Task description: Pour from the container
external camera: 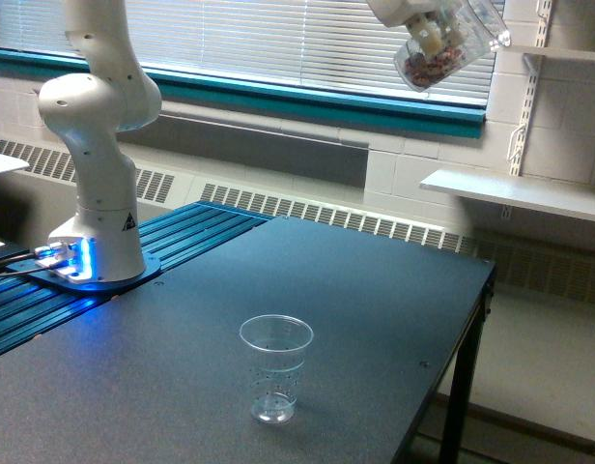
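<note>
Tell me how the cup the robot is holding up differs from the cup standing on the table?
The held cup hangs high near the blinds, tilted on its side in the robot's hand; the table cup stands upright on the dark table. The held cup carries reddish-brown and white pieces; the table cup looks empty. The table cup shows printed marks; none show on the held cup. Both are clear plastic.

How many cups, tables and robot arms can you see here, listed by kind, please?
Clear plastic cups: 2, a rounded cup of reddish-brown and white pieces held tilted up high, and an upright tapered cup with printed marks
Dark grey tables: 1
White robot arms: 1
Total: 4
</note>
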Robot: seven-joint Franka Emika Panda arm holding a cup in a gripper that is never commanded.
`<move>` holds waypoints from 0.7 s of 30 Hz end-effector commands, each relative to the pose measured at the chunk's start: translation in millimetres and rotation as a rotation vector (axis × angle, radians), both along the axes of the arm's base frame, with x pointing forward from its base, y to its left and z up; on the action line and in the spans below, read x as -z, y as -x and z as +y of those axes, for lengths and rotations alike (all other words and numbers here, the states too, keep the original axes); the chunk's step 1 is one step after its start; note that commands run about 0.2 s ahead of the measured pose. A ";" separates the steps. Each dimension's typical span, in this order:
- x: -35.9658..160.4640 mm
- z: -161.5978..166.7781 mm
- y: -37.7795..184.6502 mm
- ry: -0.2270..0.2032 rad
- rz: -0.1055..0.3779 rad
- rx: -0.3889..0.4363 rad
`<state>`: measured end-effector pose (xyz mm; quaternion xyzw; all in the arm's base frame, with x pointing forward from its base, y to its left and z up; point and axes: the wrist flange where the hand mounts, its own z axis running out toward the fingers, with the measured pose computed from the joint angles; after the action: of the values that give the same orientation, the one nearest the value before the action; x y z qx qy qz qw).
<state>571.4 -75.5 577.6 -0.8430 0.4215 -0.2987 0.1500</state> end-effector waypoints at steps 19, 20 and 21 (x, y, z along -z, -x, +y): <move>-65.6 -41.3 28.8 0.215 -0.273 0.134; -63.3 -43.4 30.8 0.226 -0.263 0.138; -61.2 -45.9 32.9 0.232 -0.252 0.144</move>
<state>546.7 -104.5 650.1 -0.7893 0.3839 -0.4704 0.0911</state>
